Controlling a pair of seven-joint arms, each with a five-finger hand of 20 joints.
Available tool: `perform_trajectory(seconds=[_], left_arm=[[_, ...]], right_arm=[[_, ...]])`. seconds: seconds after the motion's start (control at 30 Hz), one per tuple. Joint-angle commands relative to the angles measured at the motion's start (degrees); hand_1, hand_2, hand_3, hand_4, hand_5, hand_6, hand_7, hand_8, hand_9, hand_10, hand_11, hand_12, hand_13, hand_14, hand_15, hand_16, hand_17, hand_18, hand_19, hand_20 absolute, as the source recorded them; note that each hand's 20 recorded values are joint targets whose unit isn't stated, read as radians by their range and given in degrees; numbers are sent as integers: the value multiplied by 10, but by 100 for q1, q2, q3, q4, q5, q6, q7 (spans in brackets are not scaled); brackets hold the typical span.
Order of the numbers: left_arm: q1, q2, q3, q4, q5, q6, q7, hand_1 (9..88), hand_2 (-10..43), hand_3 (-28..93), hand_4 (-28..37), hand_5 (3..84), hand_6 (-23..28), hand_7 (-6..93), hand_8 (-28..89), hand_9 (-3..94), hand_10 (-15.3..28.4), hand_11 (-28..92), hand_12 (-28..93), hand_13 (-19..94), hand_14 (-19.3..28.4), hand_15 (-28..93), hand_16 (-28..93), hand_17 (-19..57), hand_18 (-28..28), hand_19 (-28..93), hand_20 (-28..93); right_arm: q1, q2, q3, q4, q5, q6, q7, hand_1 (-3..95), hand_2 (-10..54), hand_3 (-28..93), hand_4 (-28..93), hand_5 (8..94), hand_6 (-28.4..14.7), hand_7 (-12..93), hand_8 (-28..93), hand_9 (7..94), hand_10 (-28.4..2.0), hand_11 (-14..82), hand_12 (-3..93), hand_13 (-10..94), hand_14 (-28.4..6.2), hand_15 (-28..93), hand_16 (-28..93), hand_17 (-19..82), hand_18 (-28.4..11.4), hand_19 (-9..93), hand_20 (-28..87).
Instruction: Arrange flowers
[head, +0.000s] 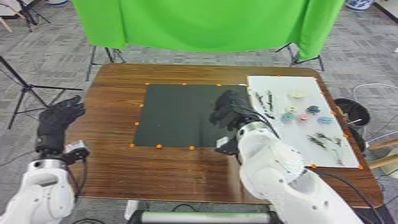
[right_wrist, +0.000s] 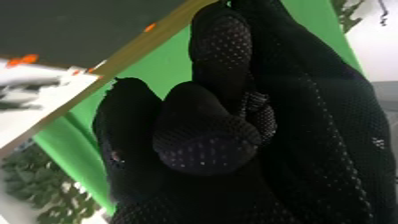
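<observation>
Several flowers (head: 303, 117) and stems (head: 318, 141) were laid loose on the sheet (head: 275, 82); all arranging seemed left to be done. The right hand (head: 233, 107) (right_wrist: 206, 150) was curled closed, nothing gripped, near the sheet; the left hand (head: 59, 119), relaxed, beside the tabletop (head: 115, 175).

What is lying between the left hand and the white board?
In the head view, a strip of brown table, then the dark mat, with the right hand over the mat's right side.
</observation>
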Motion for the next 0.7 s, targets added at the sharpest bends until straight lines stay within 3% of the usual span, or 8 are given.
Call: perform_trajectory(seconds=[0.03,0.1,0.3,0.5,0.7], left_arm=[[55,-131,240,192,69,65,-101,263,-41,703,-243,513,27,186,-88,492,131,210,102,396,171,291,-9,84,141,202,245],[-17,-120,355,276,119,42,-130,263,-42,704,-245,512,26,188,-88,492,131,209,101,395,170,290,-8,85,140,200,245],[-134,-108,577,350,169,-37,-118,262,-42,706,-247,513,25,190,-90,491,130,209,101,395,170,289,-7,84,139,196,245],[-317,-99,770,378,240,-171,-92,262,-42,705,-246,512,25,189,-91,490,130,208,101,394,169,287,-7,84,139,195,245],[-339,-115,815,337,268,-231,-58,261,-45,709,-243,512,25,190,-90,489,130,208,102,392,169,286,-6,83,138,193,245]], right_arm=[[373,-380,-386,318,146,116,-166,575,-95,580,237,710,-49,420,255,889,-115,398,420,937,26,669,233,776,-39,916,456],[449,-420,-493,392,280,193,-133,576,-95,578,237,709,-49,424,253,887,-115,400,419,937,26,670,233,776,-39,917,455],[564,-517,-836,615,377,373,-152,576,-95,576,240,705,-48,436,244,888,-115,404,416,937,26,671,233,776,-39,918,453],[636,-607,-1094,940,527,730,-159,576,-95,577,237,703,-50,446,228,887,-116,408,413,937,26,671,234,776,-39,919,452],[899,-602,-1329,1204,738,869,-253,574,-95,581,233,702,-52,458,207,887,-116,409,408,937,25,670,235,776,-40,919,453]])
